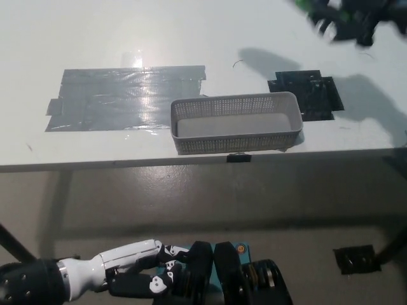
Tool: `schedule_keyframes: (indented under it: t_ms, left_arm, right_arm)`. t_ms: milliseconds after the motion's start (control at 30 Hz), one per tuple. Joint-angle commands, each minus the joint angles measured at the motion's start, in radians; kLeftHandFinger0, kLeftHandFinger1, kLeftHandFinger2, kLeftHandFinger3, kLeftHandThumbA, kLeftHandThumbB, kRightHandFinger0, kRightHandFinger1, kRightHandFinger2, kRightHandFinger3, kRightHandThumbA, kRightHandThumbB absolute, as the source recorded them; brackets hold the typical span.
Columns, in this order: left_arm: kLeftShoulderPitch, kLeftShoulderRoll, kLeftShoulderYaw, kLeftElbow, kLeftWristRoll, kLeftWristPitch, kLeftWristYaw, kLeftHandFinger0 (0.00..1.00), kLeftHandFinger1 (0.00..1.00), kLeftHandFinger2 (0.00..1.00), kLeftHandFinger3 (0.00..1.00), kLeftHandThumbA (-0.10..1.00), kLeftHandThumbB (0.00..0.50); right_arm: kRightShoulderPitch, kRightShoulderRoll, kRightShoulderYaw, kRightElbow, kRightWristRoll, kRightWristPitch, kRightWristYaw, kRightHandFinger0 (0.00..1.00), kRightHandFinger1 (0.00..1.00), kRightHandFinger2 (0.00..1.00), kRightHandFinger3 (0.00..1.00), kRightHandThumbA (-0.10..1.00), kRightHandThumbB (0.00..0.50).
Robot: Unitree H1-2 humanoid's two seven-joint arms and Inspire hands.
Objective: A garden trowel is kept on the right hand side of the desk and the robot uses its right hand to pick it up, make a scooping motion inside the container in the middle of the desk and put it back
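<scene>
Holding the green-handled garden trowel (310, 5) clenched high above the table near the grey mesh basket (235, 143), the black right hand (356, 18) should lower it flat onto the black tape patch (311, 95) beside the basket; the white left hand (127, 262) lies open well in front of it
</scene>
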Motion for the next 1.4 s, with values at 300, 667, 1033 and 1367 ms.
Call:
schedule_keyframes:
  t_ms: [300, 667, 1033, 1367]
  left_arm:
    - [0.024, 0.034, 0.023, -0.040, -0.010, 0.012, 0.031, 1.00, 1.00, 1.00, 1.00, 1.00, 0.500]
    - [0.028, 0.036, 0.028, -0.041, -0.003, 0.012, 0.026, 1.00, 1.00, 1.00, 1.00, 1.00, 0.500]
    - [0.051, 0.030, 0.029, -0.045, -0.006, 0.012, 0.024, 1.00, 1.00, 1.00, 1.00, 1.00, 0.500]
    - [0.060, 0.038, 0.032, -0.051, -0.012, 0.012, 0.036, 1.00, 1.00, 1.00, 1.00, 1.00, 0.500]
  right_arm:
    - [0.130, -0.106, 0.065, 0.183, -0.024, -0.012, -0.140, 0.00, 0.39, 0.61, 0.48, -0.10, 0.000]
    - [0.218, -0.017, 0.149, 0.277, -0.065, 0.072, -0.216, 0.00, 0.38, 0.59, 0.52, -0.10, 0.000]
    - [0.182, 0.115, 0.218, 0.343, -0.265, 0.381, -0.557, 0.03, 0.39, 0.70, 0.91, -0.10, 0.030]
    - [0.122, 0.121, 0.293, 0.340, -0.319, 0.583, -0.377, 1.00, 1.00, 1.00, 1.00, 0.66, 0.357]
